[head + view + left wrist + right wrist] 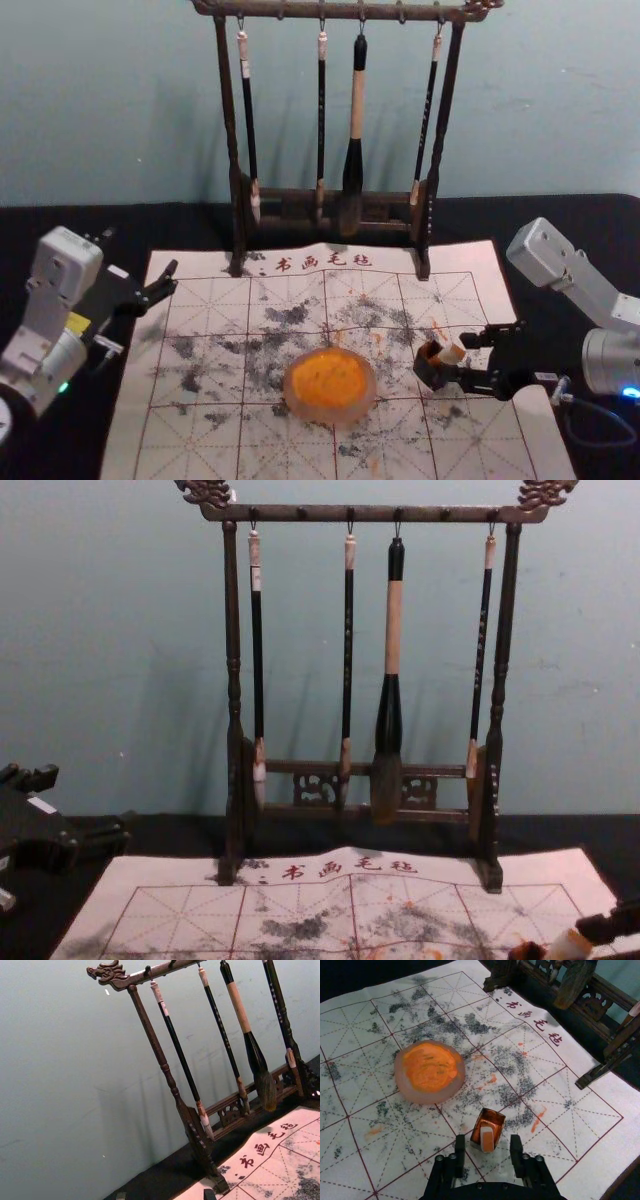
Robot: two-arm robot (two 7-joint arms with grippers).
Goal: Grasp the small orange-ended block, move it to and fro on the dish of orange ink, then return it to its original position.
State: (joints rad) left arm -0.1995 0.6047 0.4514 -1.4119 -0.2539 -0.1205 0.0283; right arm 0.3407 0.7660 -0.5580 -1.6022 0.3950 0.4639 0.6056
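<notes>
Jaws parted, the right gripper [456, 358] is low to the right of the ink dish [335, 413], with a gap on either side of the orange-ended block [452, 354]. The block sits in a small brown holder [430, 368], also right of the dish. The left gripper [141, 251] is left of the dish and farther back, its jaws likewise spread.
</notes>
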